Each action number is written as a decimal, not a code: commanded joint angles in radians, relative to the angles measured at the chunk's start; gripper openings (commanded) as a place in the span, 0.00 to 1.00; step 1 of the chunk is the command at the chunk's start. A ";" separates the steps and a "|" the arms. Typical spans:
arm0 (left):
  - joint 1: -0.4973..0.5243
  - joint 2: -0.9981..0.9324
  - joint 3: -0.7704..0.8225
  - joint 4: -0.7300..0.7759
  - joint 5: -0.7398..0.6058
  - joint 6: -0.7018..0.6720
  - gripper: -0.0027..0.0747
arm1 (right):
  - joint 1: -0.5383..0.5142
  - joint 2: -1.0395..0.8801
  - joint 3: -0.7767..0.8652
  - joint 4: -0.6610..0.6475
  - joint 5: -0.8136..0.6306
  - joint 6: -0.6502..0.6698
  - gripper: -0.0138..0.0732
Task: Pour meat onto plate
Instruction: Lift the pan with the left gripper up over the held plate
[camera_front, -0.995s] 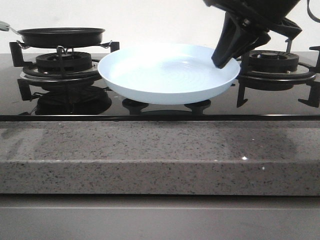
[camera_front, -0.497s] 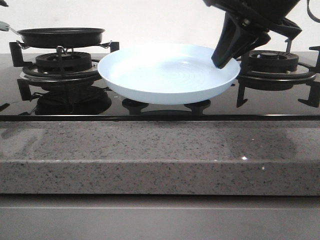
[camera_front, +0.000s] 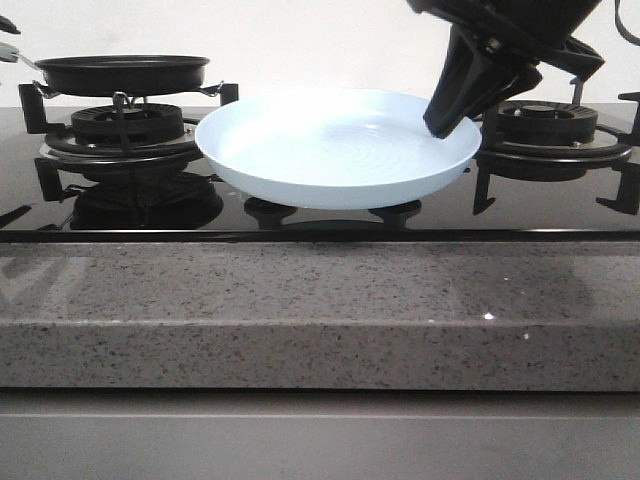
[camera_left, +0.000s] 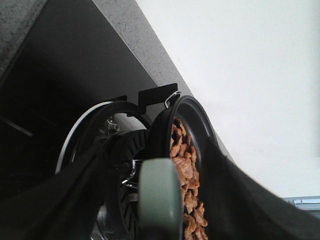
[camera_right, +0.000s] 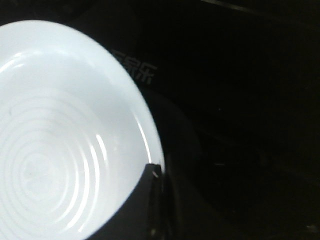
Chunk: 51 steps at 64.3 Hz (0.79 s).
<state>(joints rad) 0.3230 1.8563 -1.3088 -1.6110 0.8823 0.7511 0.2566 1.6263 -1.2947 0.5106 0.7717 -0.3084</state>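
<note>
The pale blue-white plate (camera_front: 330, 150) is over the black cooktop between the two burners, and no meat is on it. My right gripper (camera_front: 440, 125) is shut on its right rim; the right wrist view shows the plate (camera_right: 60, 135) and the gripper (camera_right: 156, 175) pinching the rim. The black frying pan (camera_front: 120, 72) sits on the back left burner. In the left wrist view the reddish-brown meat (camera_left: 182, 170) lies heaped in the pan. My left gripper (camera_left: 155, 155) is open, its fingers apart on either side of the pan's pale handle (camera_left: 160, 200).
The left burner grate (camera_front: 125, 125) carries the pan. The right burner grate (camera_front: 550, 125) stands just behind my right arm. The glossy black cooktop (camera_front: 320, 222) ends at a speckled granite counter edge (camera_front: 320, 310). A white wall runs behind.
A dark tip of my left gripper has come into the front view's top left corner and moved toward the pan handle. The plate and right gripper have barely moved.
</note>
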 joint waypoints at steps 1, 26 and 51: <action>-0.006 -0.047 -0.030 -0.068 0.021 0.007 0.48 | -0.001 -0.052 -0.024 0.031 -0.022 -0.010 0.04; -0.006 -0.047 -0.030 -0.070 0.011 0.007 0.19 | -0.001 -0.052 -0.024 0.031 -0.022 -0.010 0.04; -0.004 -0.050 -0.030 -0.236 0.144 0.033 0.01 | -0.001 -0.052 -0.024 0.031 -0.022 -0.010 0.04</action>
<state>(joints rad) 0.3208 1.8599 -1.3111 -1.7078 0.9208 0.7736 0.2566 1.6263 -1.2947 0.5106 0.7721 -0.3084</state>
